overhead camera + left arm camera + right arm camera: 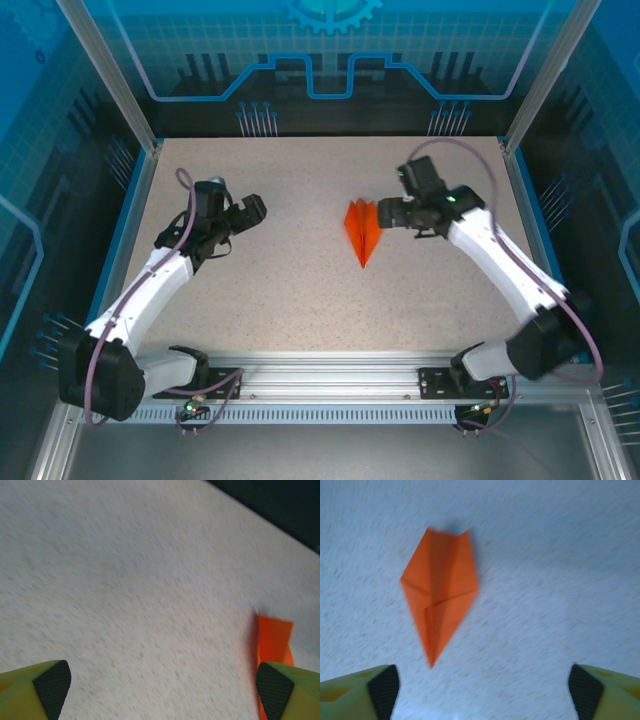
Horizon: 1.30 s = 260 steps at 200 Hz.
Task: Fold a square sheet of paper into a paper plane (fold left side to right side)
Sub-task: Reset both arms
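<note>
The right hand (482, 690) is wide open and holds nothing, near the orange paper plane (440, 595) on the bench (300, 290). The left hand (162, 685) is wide open too, with nothing in it.

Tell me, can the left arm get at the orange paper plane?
Probably yes: the left pincer is open and empty, with bare table between it and the paper plane. The right pincer sits close beside the plane and might crowd it.

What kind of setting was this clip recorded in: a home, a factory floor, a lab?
Most likely a lab or demo robot cell, not a home. Aluminium frame posts and blue printed panels wall in a speckled table, and a metal mounting rail runs along its near edge.
</note>
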Tool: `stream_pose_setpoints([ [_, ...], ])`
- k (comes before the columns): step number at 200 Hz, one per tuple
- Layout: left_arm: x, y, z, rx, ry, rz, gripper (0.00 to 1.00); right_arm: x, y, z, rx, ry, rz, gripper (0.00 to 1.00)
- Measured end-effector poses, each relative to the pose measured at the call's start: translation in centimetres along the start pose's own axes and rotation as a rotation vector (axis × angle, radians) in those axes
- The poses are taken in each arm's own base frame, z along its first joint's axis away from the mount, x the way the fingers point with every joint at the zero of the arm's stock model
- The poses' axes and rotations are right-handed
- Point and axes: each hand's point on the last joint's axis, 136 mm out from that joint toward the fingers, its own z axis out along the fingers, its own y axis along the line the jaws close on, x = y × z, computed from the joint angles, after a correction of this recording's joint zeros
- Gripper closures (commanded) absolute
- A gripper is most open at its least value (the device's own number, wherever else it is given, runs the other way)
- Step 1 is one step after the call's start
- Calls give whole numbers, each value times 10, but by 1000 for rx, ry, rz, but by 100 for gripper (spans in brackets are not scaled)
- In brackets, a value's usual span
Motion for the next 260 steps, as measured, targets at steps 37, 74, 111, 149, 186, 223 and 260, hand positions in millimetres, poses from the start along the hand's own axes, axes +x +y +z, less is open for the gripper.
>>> stream_pose_setpoints([
  [37, -9, 39, -8, -123, -194, 97, 1, 29, -79, 10, 149, -149, 77, 0],
  [74, 9, 78, -7, -227, -272, 225, 1, 90, -139, 58, 254, -178, 169, 0],
  [111, 14, 92, 5, -239, -308, 307, 1, 98, -142, 92, 216, -232, 150, 0],
  [149, 35, 93, 31, -165, -277, 417, 1, 69, -129, 110, 140, -358, 97, 0],
  [186, 43, 85, 51, -73, -274, 484, 1, 50, -117, 123, 83, -437, 30, 0],
  [223, 40, 76, 67, 11, -297, 507, 2, 52, -100, 139, 35, -436, -47, 0],
  [260, 52, 86, 89, 23, -237, 510, 1, 45, -96, 137, 26, -458, -70, 0],
])
